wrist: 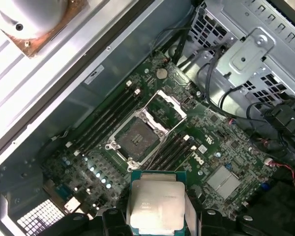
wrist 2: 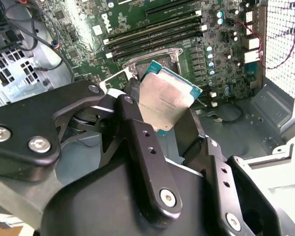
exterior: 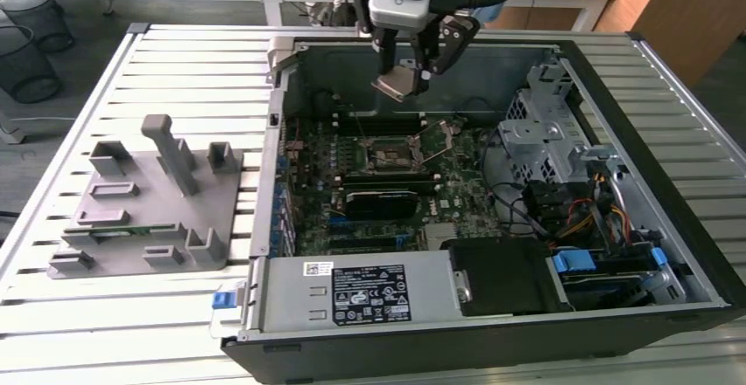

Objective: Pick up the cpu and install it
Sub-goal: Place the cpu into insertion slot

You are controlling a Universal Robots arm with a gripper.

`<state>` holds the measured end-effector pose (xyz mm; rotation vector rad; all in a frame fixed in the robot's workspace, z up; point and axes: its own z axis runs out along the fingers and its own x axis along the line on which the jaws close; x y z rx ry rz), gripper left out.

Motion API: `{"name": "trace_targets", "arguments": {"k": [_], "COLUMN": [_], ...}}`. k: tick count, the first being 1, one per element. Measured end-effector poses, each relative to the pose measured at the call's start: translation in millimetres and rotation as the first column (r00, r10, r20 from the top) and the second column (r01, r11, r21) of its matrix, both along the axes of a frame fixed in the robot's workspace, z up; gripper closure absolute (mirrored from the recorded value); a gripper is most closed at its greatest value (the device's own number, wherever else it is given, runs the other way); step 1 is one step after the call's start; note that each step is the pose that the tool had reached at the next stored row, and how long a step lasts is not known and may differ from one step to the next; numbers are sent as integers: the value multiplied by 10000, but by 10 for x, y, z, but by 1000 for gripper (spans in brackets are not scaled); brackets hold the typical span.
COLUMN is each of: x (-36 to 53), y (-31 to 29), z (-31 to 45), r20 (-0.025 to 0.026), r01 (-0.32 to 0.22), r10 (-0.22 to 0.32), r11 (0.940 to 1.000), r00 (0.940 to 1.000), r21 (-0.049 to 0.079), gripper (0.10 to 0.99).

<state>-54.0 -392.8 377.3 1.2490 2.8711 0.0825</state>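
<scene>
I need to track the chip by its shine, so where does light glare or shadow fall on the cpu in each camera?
Exterior view: the cpu in the hand catches light, pale against the shaded case interior. Second wrist view: its metal top has a washed-out sheen. First wrist view: the lid glares near-white, while the socket is evenly lit.

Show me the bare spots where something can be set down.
Free: the slatted table around the grey holder plate, at the exterior view's left. Crowded: the case, packed with motherboard and cables; the gripper holds the cpu above it.
</scene>
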Motion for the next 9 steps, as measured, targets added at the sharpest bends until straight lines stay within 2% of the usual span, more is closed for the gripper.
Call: {"name": "trace_targets", "arguments": {"k": [9], "x": [0], "y": [23], "z": [-9], "r20": [12], "r01": [744], "r10": [-744], "r11": [9972], "r00": [9972], "r21": [1], "gripper": [557]}}
